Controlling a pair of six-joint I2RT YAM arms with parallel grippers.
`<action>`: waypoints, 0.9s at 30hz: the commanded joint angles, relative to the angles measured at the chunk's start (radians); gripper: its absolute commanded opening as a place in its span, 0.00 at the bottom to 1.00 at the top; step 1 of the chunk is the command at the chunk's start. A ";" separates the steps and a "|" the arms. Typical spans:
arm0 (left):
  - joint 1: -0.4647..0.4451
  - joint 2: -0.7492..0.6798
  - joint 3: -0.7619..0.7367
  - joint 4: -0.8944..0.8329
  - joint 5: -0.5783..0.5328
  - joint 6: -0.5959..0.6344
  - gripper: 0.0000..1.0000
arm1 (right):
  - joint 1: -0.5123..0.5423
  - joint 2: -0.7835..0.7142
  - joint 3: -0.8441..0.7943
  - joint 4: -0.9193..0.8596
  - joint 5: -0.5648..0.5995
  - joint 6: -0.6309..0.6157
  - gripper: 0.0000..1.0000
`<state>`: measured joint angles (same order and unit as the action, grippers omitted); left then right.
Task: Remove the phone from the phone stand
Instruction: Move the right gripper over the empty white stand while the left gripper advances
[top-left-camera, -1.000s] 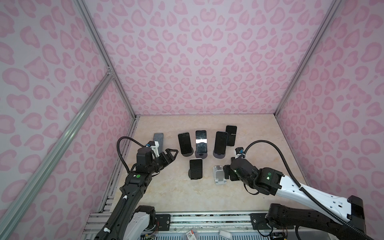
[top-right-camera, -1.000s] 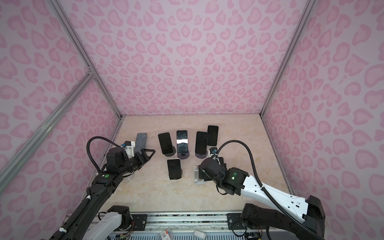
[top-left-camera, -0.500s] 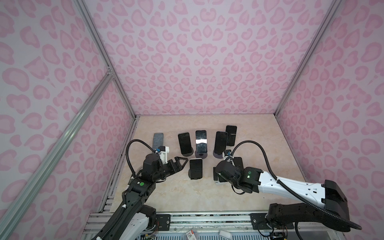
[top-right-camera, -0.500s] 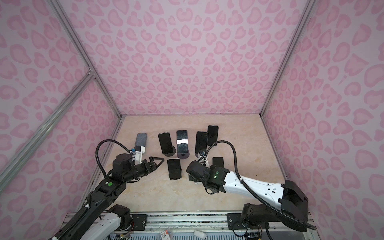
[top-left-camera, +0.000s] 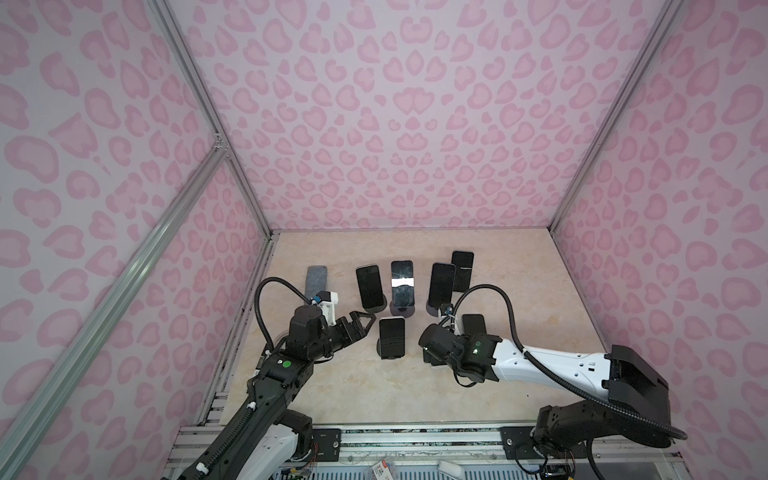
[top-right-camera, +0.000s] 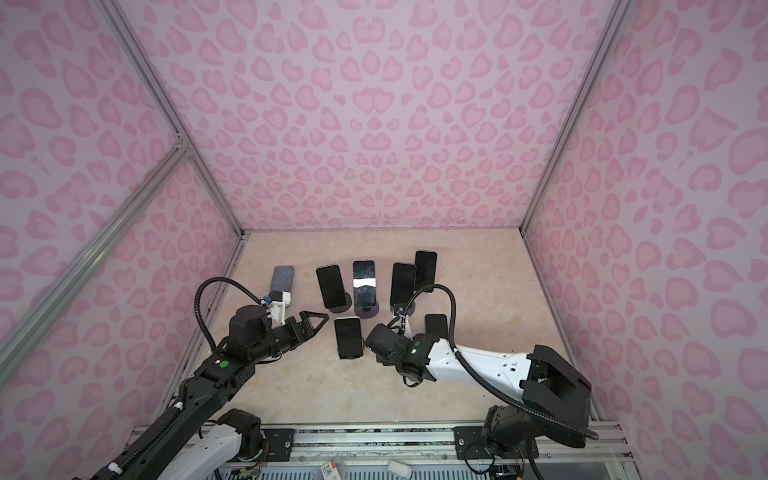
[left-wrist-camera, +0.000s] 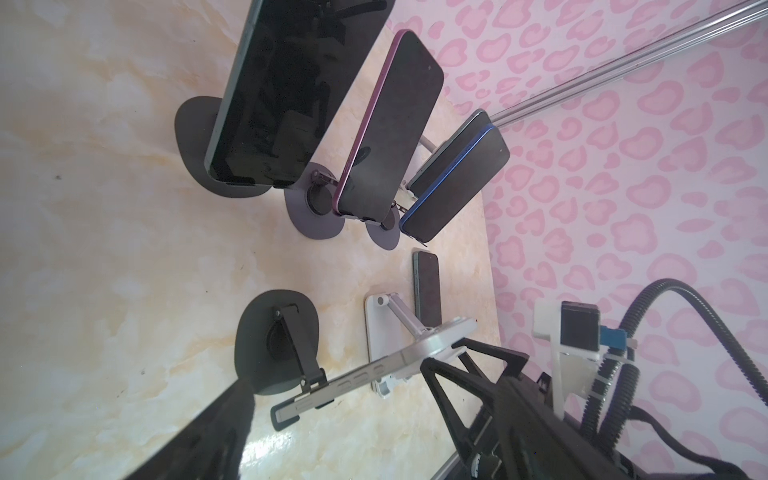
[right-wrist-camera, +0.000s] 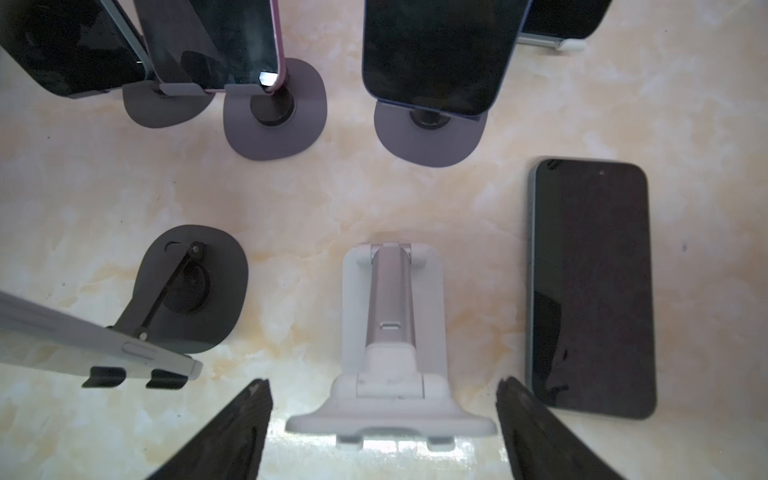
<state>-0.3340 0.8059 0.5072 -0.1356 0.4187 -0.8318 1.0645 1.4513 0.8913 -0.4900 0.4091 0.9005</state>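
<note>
Phone: silver edge, dark screen, propped on a black stand. It sits in the lower middle of both top views, in front of the back row of phones.

Left gripper: just beside the phone on its left, tips pointing at the upper corner. Jaws spread, nothing in them. In the left wrist view the phone is edge-on and crosses the gap between the two fingers. Can't tell whether they touch.

Right gripper: right of the phone and hidden under its own wrist in both top views. In the right wrist view the jaws are wide, one on either side of an empty white stand, gripping nothing.

A flat phone lies screen-up on the table just beside the white stand.
</note>
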 joint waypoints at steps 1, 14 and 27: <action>0.000 0.011 0.018 0.024 -0.011 0.026 0.93 | -0.001 0.042 0.026 -0.018 0.032 0.018 0.82; 0.000 0.076 0.052 0.025 -0.020 0.052 0.93 | -0.016 0.041 -0.045 0.060 0.026 0.031 0.67; 0.000 0.107 0.116 0.009 -0.018 0.068 0.93 | -0.017 -0.057 -0.038 0.011 0.102 -0.034 0.62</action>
<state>-0.3344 0.9123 0.6064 -0.1326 0.4068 -0.7765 1.0496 1.4059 0.8471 -0.4496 0.4435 0.8886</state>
